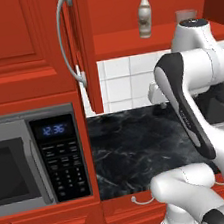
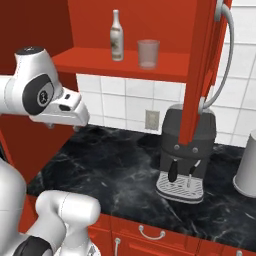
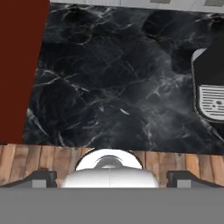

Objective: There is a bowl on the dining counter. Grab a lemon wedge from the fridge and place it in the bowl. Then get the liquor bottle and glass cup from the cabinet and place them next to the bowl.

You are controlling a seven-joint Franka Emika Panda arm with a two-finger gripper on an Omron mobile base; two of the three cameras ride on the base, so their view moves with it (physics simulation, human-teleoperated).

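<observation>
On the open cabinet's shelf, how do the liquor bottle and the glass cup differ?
The liquor bottle is opaque and pale with a narrow neck and a cap; the glass cup is clear, greyish and open-topped. The liquor bottle stands taller and slimmer, the glass cup shorter and wider. The liquor bottle sits to the left of the glass cup in the right base view. Both stand upright on the same red shelf, apart from each other.
</observation>
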